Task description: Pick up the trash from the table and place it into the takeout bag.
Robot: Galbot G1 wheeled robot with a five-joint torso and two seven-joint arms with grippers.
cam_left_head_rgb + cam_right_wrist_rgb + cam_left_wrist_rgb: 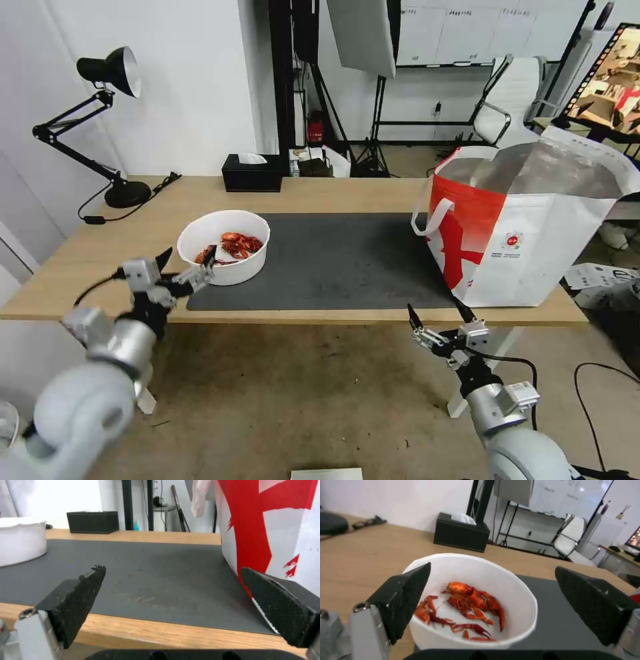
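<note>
The trash in view is a white bowl (223,257) of red shells, standing on the left end of the dark grey mat (333,263) on the table (100,247). My left gripper (189,259) is open at the bowl's near-left rim, its fingers apart, above the rim and short of it. In the left wrist view that gripper (493,568) frames the bowl (470,635) and holds nothing. The red-and-white takeout bag (527,240) stands open at the table's right end. My right gripper (435,308) is open at the front edge, near the bag's left corner (266,530).
A black tissue box (252,173) sits at the table's back edge. A black desk lamp (110,120) with its cable stands at the back left. Behind the table are stands, a white chair (513,100) and a monitor. The mat's middle (150,575) is bare.
</note>
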